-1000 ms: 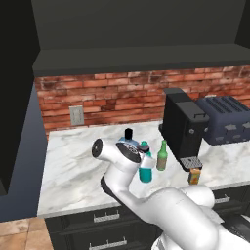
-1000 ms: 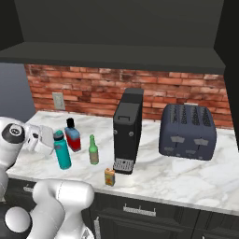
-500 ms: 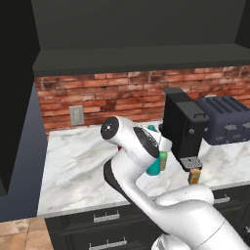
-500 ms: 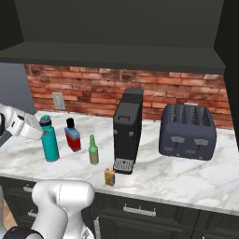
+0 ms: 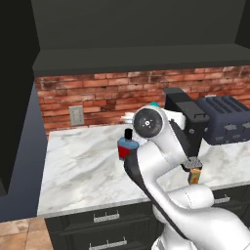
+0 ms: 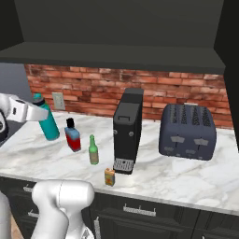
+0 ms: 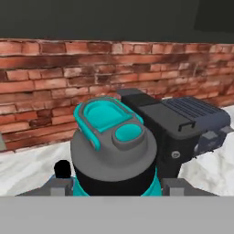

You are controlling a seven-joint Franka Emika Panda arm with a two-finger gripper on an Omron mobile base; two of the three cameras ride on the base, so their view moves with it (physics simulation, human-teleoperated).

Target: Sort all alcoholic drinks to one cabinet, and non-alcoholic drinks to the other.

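Teal bottle (image 6: 46, 121) lifted off desk (image 6: 196, 179) — jaws half-open, clamped below its cap; rigid, smooth, top-heavy — grip mid-body.

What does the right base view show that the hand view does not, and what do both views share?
Only the right base view shows the green bottle and the orange carton. Only the hand view shows the top of the teal bottle up close: a grey cap with a teal lid, between the fingers. Both share the teal bottle, the black cap of the blue flask, the coffee machine, the toaster and the brick wall.
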